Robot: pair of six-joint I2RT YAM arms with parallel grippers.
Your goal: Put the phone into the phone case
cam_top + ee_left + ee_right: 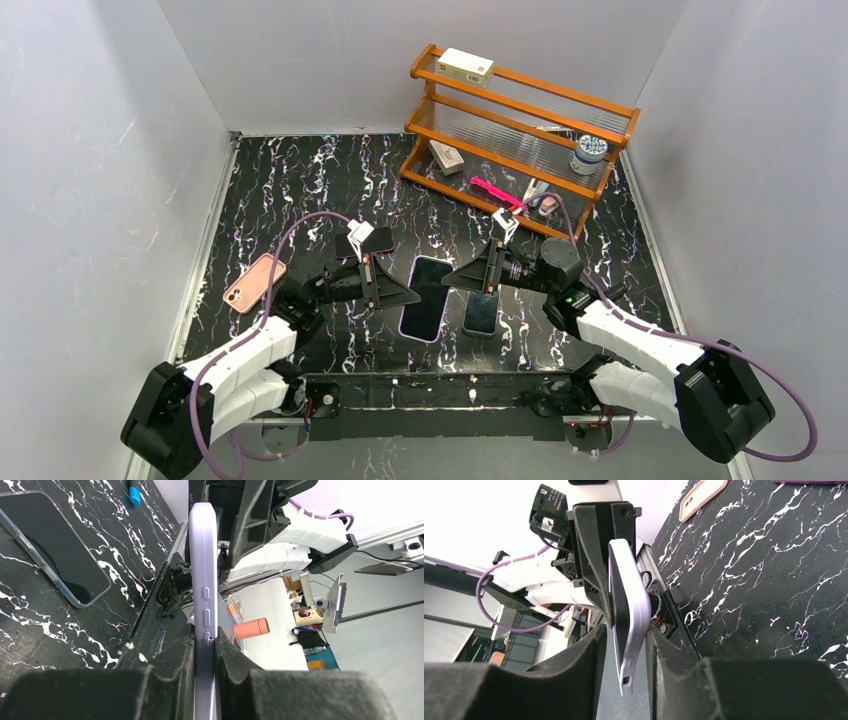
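Phone [202,580], clamped in L fingers [170,670], loose btwn R fingers [574,665]

Black-screened phone [428,295] seated in lilac case [202,580], screen up. Held roughly level, off the table [300,190], near its middle. Case side buttons visible.

**Phone end buried, other phone clipped**

In the left wrist view we lose the lower end of the phone [202,580] between the pads [165,670] and off the bottom edge. The dark-screened phone on the table runs out at the left edge. From above, the right gripper [450,282] covers that phone's far end. Its jaws aren't gripping the held phone.
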